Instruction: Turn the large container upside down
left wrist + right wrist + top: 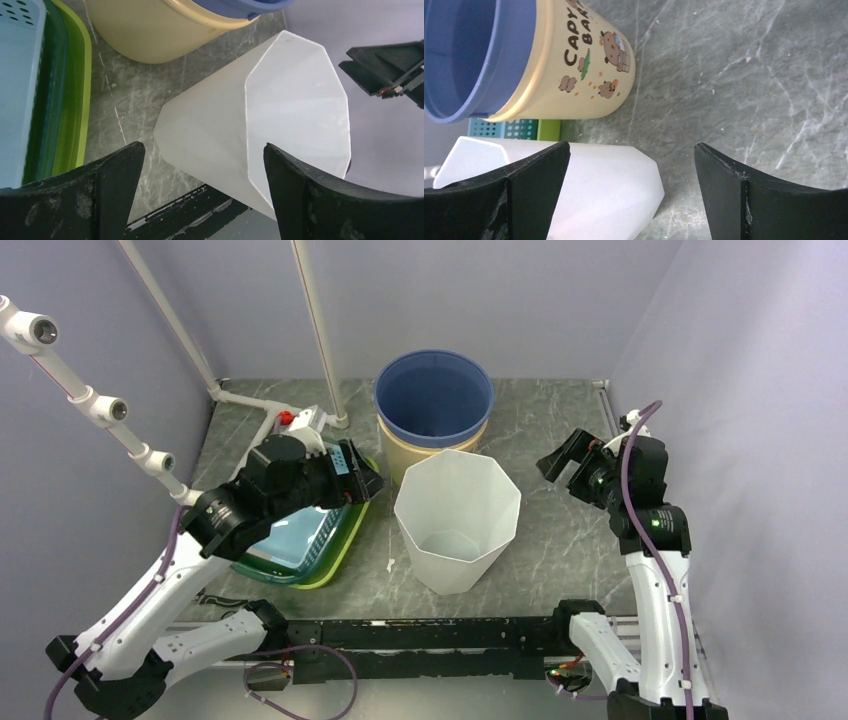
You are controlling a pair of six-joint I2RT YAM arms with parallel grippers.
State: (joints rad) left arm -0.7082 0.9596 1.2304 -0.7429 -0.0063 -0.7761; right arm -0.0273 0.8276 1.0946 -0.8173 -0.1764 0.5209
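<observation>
The large container [457, 525] is a white, faceted bin standing upright in the middle of the table, mouth up and nothing inside. My left gripper [372, 483] hangs open just left of its rim, not touching it. The left wrist view has the bin [210, 130] ahead of the spread fingers [120, 170], and my left gripper [202, 147] holds nothing. My right gripper [558, 468] is open to the right of the bin, a short gap away. In the right wrist view my right gripper [632, 146] is open and the bin's lower wall [604, 190] lies beyond the left finger.
A cream bucket with a blue liner [433, 400] stands just behind the bin, close to it. Stacked green and blue baskets [300, 545] lie under my left arm. White pipe posts [320, 330] rise at the back left. A black rail [420, 635] runs along the near edge.
</observation>
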